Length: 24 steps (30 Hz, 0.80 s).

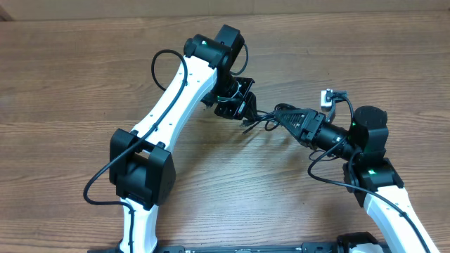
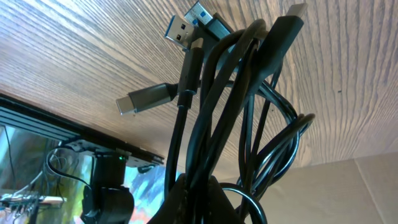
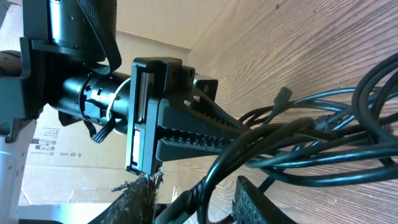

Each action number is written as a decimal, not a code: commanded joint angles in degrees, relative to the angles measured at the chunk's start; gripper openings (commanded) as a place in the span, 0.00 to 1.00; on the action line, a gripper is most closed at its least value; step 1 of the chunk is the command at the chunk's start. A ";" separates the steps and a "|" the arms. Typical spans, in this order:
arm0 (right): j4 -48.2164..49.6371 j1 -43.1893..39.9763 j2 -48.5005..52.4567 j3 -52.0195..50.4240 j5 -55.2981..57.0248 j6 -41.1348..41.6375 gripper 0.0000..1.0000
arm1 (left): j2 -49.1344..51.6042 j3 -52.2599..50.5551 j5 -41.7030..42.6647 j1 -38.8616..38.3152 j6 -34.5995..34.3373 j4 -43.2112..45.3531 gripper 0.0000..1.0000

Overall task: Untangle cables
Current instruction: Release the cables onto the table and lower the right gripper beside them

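Overhead: cables (image 1: 261, 121) bunched between the arms over the counter (image 1: 84, 84), left gripper (image 1: 242, 105) clamped on one side, right gripper (image 1: 283, 114) still closing on the other, so pulling apart hard would probably just cinch the knot or slip a cord.

bright, even light from above, soft faint shadows, mild sheen on the cables (image 2: 188, 71), wrist-view backgrounds blurred

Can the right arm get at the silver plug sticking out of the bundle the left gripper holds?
Probably yes. The silver plug juts free of the cables, and the right gripper sits at the bundle facing the left gripper. Strands running through its jaws may hamper it.
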 commanded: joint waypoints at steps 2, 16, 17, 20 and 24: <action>0.72 0.22 -0.13 1.14 -0.66 0.28 0.24 | 0.13 1.49 1.90 0.15 -3.52 0.26 0.09; 1.14 0.22 -0.13 1.14 2.08 1.66 0.04 | 0.13 1.51 1.73 0.15 -3.89 0.24 0.16; 1.11 0.22 -0.13 1.14 2.14 1.64 0.04 | 0.13 1.49 1.73 0.15 -3.89 0.24 0.17; 0.92 0.22 -0.13 1.14 2.21 1.62 0.07 | 0.13 1.49 1.62 0.15 -3.89 0.28 0.18; -1.92 0.22 -0.13 1.14 3.91 1.33 0.30 | 0.13 1.49 -2.75 0.15 -3.10 0.24 0.19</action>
